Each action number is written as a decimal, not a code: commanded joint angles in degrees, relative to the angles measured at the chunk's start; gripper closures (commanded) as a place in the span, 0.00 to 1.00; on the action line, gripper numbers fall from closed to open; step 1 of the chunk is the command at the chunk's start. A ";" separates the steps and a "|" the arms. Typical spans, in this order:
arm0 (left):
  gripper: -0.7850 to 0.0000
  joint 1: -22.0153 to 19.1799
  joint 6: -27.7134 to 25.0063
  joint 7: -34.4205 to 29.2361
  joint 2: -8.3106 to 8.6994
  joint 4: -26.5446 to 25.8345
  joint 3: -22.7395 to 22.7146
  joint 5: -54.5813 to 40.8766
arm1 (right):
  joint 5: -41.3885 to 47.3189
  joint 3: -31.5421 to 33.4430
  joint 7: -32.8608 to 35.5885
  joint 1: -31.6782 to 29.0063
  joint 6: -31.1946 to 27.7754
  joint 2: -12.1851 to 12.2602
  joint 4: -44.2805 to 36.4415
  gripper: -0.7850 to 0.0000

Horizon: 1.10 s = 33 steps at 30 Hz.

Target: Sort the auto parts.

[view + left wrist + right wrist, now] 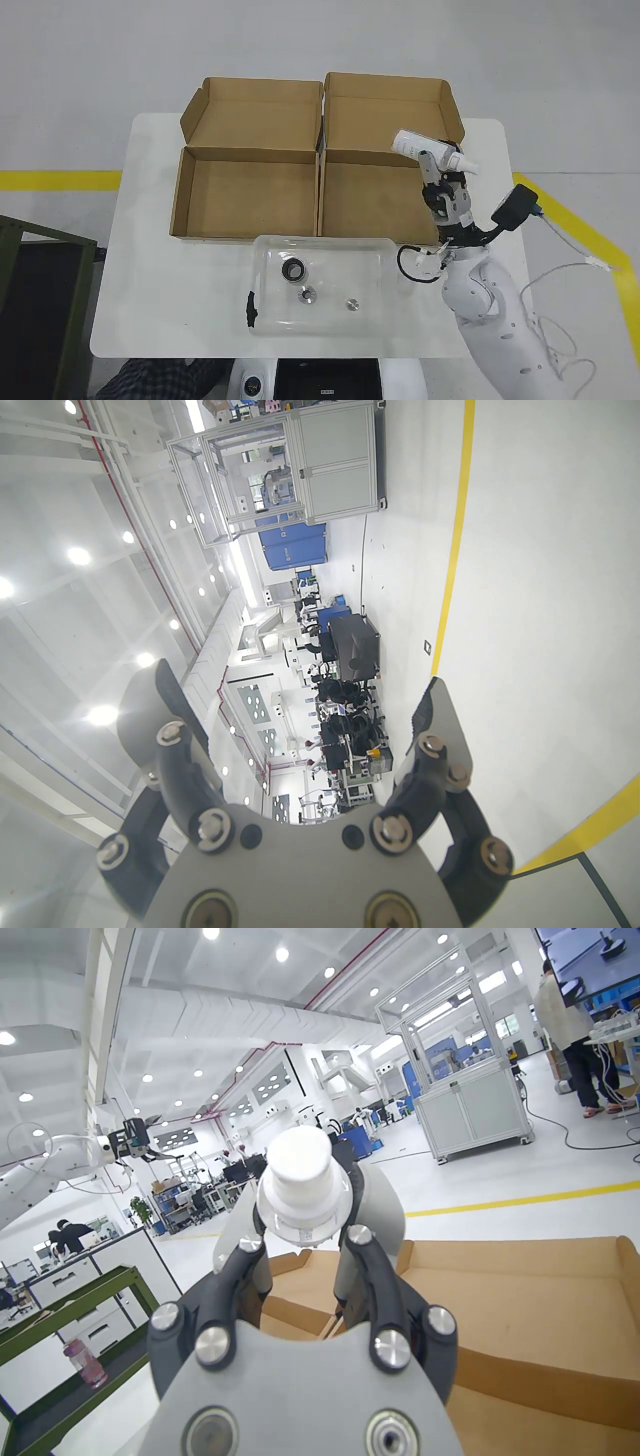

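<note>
Two open cardboard boxes sit side by side on the far half of the white tabletop (150,300): the left box (245,198) and the right box (370,205). Their lids are folded back away from the robot, which I judge leaves both free to take parts from above. Nearer the robot, a clear plastic tray (385,262) looks like the supply. A black ring (293,270), a small metal fitting (308,294) and a small metal disc (352,304) lie apart from one another inside it, and a black strip (249,308) lies at its left edge.

The right claw (305,1228) is clamped on a white plastic canister (412,144). Its fingers (385,1218) press in from both sides just behind the stepped cap, so the part lies crosswise between them. The canister hangs above the far right part of the right box, higher than the box walls and well apart from the tray. My reading is that this box is the one chosen for this kind of part, and that the high carry is there to clear the cardboard rim. The part is not yet set down.

The left claw (300,680) stands wide apart, holding nothing and touching nothing. It points out into the workshop, not at the tabletop, probably parked so that it stays out of the right arm's way
</note>
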 commanded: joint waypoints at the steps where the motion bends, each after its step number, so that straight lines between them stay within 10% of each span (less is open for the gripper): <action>1: 0.00 0.00 0.00 0.00 0.00 0.00 0.00 0.00 | 0.54 -0.13 -0.01 0.10 -0.50 -0.12 0.09 1.00; 33: 0.00 0.00 0.00 0.00 0.00 0.00 0.00 0.00 | -13.18 -5.63 33.03 12.47 -15.63 0.13 12.23 1.00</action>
